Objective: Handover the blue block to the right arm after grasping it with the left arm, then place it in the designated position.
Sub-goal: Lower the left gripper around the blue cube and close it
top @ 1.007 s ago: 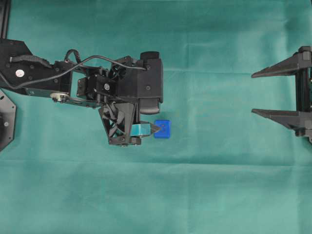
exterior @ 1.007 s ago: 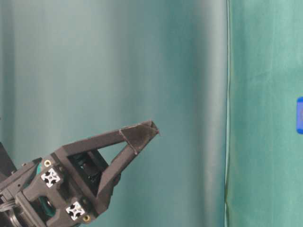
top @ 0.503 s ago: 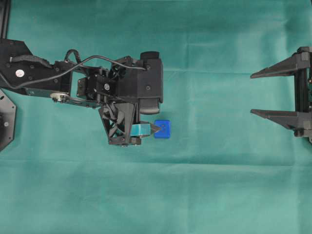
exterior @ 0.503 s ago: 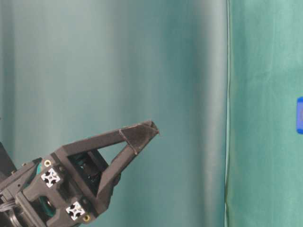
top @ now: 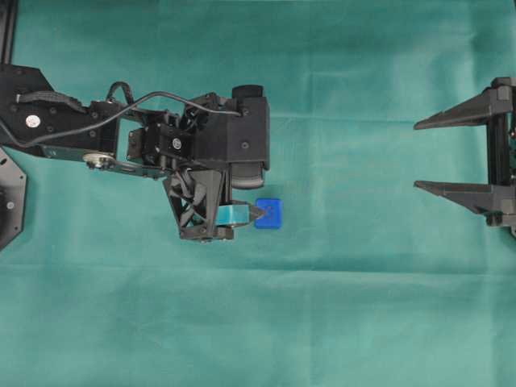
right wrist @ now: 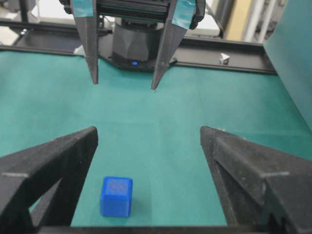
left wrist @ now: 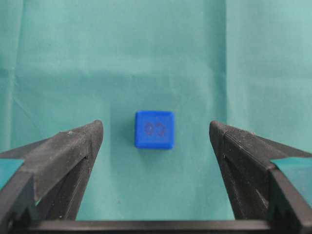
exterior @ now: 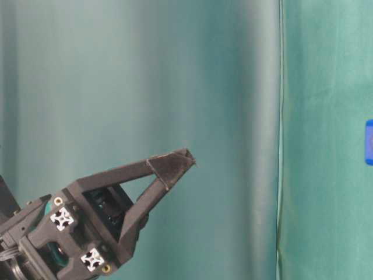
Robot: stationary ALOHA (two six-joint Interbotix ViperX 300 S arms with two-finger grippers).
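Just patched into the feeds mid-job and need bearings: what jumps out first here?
The blue block stands out, a bright cube alone on the green cloth near the middle of the table. The left gripper, fingers banded in teal, hangs above it with jaws wide open, the block centred between them and untouched. The right gripper waits open at the table's right edge.

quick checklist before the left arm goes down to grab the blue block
1. Left pincer open wide: ok.
2. Blue block centred between the teal-banded fingers: ok in the left wrist view.
3. Block flat on the green cloth, nothing touching it: ok.
4. Left pincer low enough to close on the block: not ok, its tips hang above the cloth in the right wrist view.
5. Right pincer open and well clear of the block: ok.
6. Designated position located: cannot tell, no marks visible.
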